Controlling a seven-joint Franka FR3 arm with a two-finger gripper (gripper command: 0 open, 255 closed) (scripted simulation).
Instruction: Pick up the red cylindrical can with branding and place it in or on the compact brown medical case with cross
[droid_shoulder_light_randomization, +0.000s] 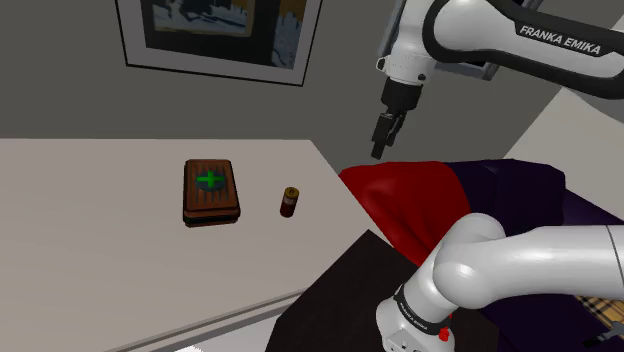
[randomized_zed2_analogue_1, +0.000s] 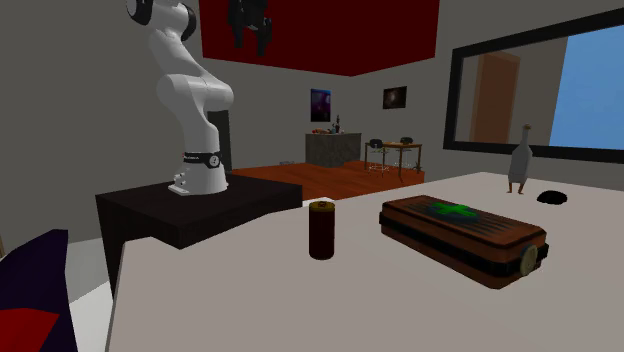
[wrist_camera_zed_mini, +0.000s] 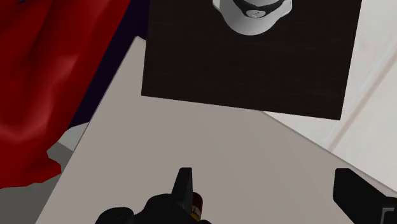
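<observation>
A white robot arm (droid_shoulder_light_randomization: 500, 30) holds its all-black two-finger gripper (droid_shoulder_light_randomization: 385, 137) high in the air, released and grasping nothing. In the wrist view the gripper (wrist_camera_zed_mini: 262, 181) has its black fingers (wrist_camera_zed_mini: 184, 186) standing wide apart over the tabletop, the can partly showing beside one of them.

The flat brown rectangular case with a green cross on its lid (droid_shoulder_light_randomization: 211, 192) lies closed on the pale grey table (droid_shoulder_light_randomization: 100, 260). The dark red cylindrical can with a yellowish top (droid_shoulder_light_randomization: 289, 202) stands upright on the same table just beside the case, apart from it, on the case's side toward the arm. The gripper hangs farther out on that same side, beyond the can and well above both.

In the second exterior view the can (randomized_zed2_analogue_1: 321, 230) stands between the case (randomized_zed2_analogue_1: 462, 238) and the black box-shaped stand (randomized_zed2_analogue_1: 200, 212) that carries the arm's base, with the gripper (randomized_zed2_analogue_1: 248, 32) far overhead. Beyond the case in that view, near the table's far edge, are a grey upright bird-like figurine and a small dark object (randomized_zed2_analogue_1: 551, 196) whose kind cannot be told.

On the far side of the can from the case, off the table's edge, lies a deep red draped cloth (droid_shoulder_light_randomization: 410, 200). A framed picture (droid_shoulder_light_randomization: 215, 35) hangs on the grey wall behind the case.
</observation>
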